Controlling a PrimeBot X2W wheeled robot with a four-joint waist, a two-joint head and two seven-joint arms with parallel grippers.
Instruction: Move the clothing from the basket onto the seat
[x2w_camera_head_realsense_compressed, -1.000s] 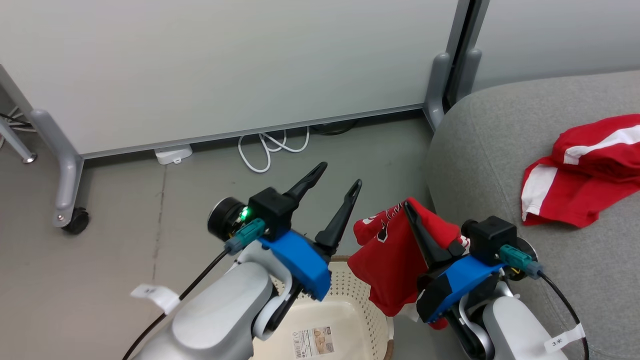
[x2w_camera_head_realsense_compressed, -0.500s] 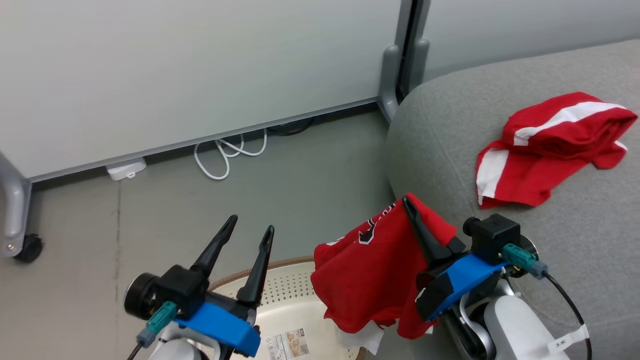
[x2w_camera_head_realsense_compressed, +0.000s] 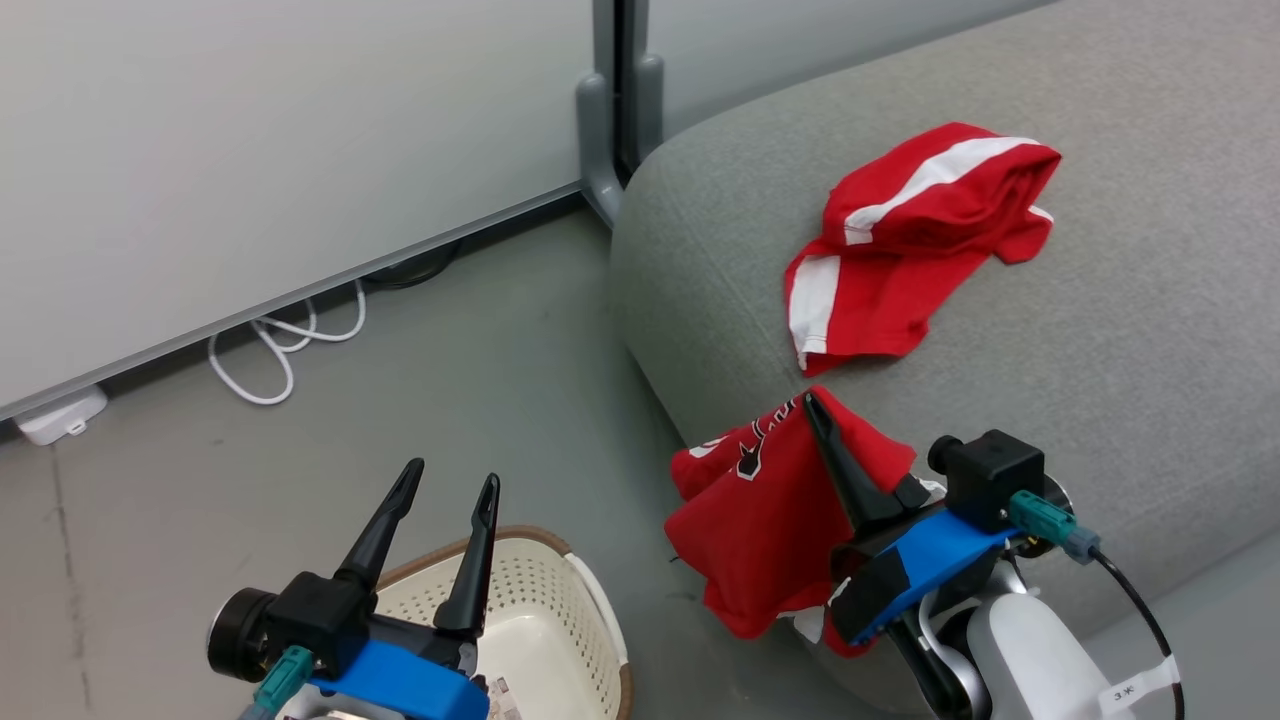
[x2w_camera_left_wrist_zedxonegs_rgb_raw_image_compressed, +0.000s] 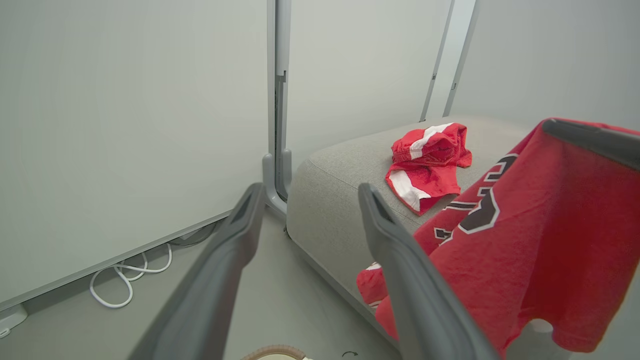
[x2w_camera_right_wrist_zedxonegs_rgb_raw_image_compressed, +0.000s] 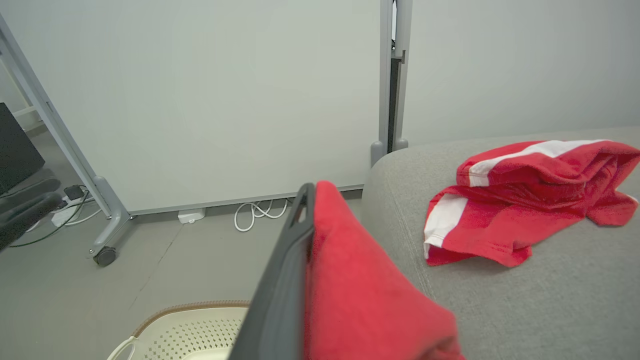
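My right gripper (x2w_camera_head_realsense_compressed: 813, 408) is shut on a red garment with a black-and-white print (x2w_camera_head_realsense_compressed: 765, 520), which hangs in the air against the front left corner of the grey seat (x2w_camera_head_realsense_compressed: 1150, 320). In the right wrist view the red cloth (x2w_camera_right_wrist_zedxonegs_rgb_raw_image_compressed: 360, 300) drapes over the dark finger (x2w_camera_right_wrist_zedxonegs_rgb_raw_image_compressed: 285, 270). Another piece of the clothing, red with white stripes (x2w_camera_head_realsense_compressed: 900, 250), lies crumpled on the seat. My left gripper (x2w_camera_head_realsense_compressed: 447, 482) stands open and empty over the cream basket (x2w_camera_head_realsense_compressed: 545, 600) at the lower left. The basket's inside is partly hidden.
White partition panels on grey legs (x2w_camera_head_realsense_compressed: 600, 150) stand behind the seat's left end; one leg has a castor (x2w_camera_right_wrist_zedxonegs_rgb_raw_image_compressed: 105, 256). A white cable coil (x2w_camera_head_realsense_compressed: 280, 350) and a white plug block (x2w_camera_head_realsense_compressed: 60, 415) lie on the grey floor by the panel.
The head camera has swung right, so the seat now takes up more of the picture. My right gripper has carried the printed garment along toward the seat. My left gripper has dropped lower over the basket.
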